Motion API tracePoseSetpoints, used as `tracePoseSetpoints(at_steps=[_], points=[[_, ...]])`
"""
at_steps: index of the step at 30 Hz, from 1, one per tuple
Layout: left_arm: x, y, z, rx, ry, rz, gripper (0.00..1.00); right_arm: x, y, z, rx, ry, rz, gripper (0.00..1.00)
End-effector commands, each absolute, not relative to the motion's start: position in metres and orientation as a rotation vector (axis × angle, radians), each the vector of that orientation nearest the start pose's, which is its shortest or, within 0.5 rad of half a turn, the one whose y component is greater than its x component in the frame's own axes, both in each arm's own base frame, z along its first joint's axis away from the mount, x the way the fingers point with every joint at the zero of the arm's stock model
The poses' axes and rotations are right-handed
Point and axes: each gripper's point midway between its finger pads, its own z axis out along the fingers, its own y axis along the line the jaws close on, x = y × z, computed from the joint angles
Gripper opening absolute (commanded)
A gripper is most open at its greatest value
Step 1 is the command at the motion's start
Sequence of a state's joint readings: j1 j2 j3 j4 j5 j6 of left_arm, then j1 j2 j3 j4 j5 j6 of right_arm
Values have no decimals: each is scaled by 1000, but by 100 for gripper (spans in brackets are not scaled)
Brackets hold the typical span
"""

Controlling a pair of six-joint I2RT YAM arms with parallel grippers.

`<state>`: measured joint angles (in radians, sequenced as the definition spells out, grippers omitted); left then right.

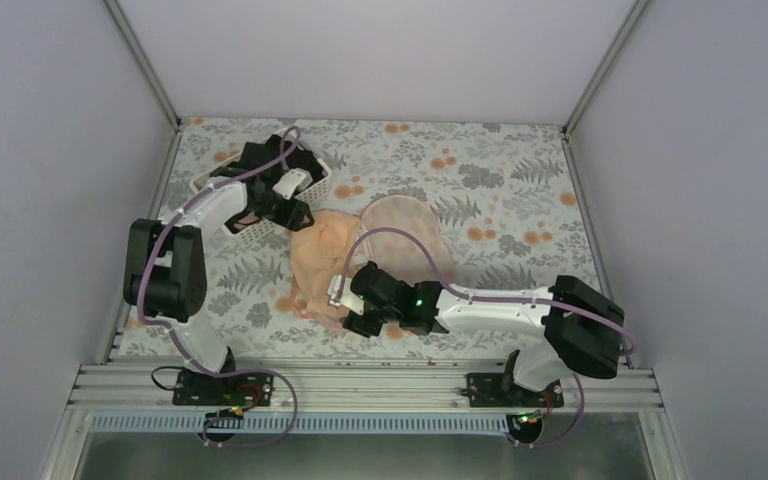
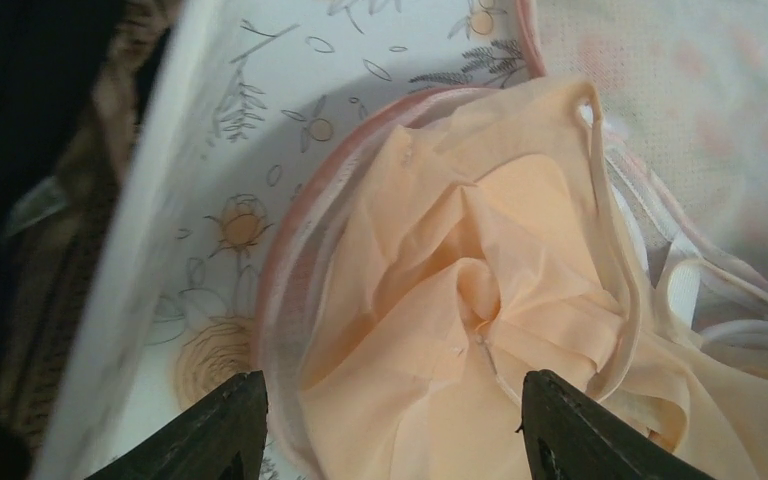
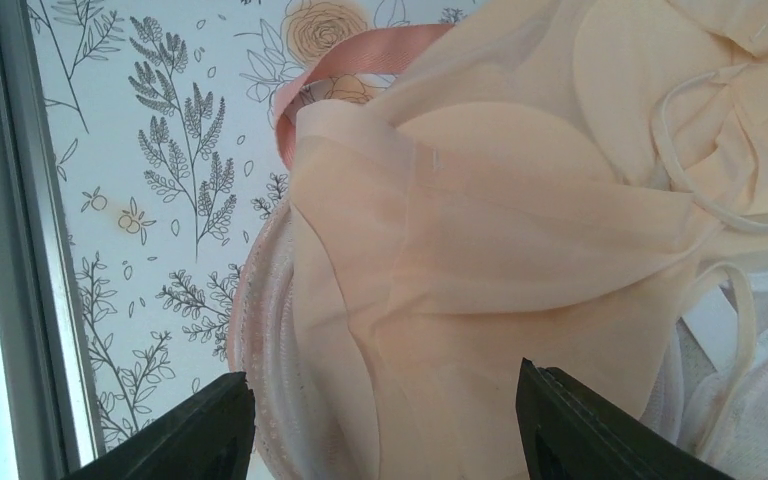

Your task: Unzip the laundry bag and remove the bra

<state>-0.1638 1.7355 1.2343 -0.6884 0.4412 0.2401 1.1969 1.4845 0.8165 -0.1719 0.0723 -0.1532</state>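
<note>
The laundry bag (image 1: 407, 222) lies open in the middle of the table, its pink flap folded back to the right. The peach-orange bra (image 1: 322, 258) lies crumpled on the open bag's left half. My left gripper (image 1: 298, 218) is open just above the bra's far end. In the left wrist view the bra (image 2: 460, 300) fills the space between the spread fingers, beside the bag's mesh rim (image 2: 282, 290). My right gripper (image 1: 346, 308) is open over the bra's near end. In the right wrist view the bra (image 3: 500, 230) and the bag's rim (image 3: 260, 310) lie between the jaws.
The white slatted basket (image 1: 250, 195) with black clothes stands at the back left, right behind the left gripper; its wall (image 2: 130, 250) shows in the left wrist view. The table's near metal rail (image 3: 0, 260) runs close to the right gripper.
</note>
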Motion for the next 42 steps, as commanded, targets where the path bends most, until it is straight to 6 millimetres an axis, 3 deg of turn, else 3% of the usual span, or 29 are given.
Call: tracePoseSetpoints(at_steps=[1,9,13,20,26,29,37,42], points=[[377,-147,86,750,2596,-537,64,159,367,96,-1493,1881,395,68],[392,-135,57,735,2630,-383,64,161,355,108,-1354,1929,469,69],[390,-139,48,763,2634,-400,63,164,354,109,-1332,1938,471,69],[379,-155,48,796,2631,-507,38,168,354,108,-1303,1960,465,68],[379,-160,77,816,2550,-507,14,175,349,112,-1234,2001,488,68],[376,-164,93,860,2493,-495,4,187,349,126,-1128,2045,576,69],[357,-176,113,1004,2380,-480,2,217,337,192,-959,1957,880,70],[348,-187,135,1102,2275,-430,2,249,325,220,-954,1913,878,70]])
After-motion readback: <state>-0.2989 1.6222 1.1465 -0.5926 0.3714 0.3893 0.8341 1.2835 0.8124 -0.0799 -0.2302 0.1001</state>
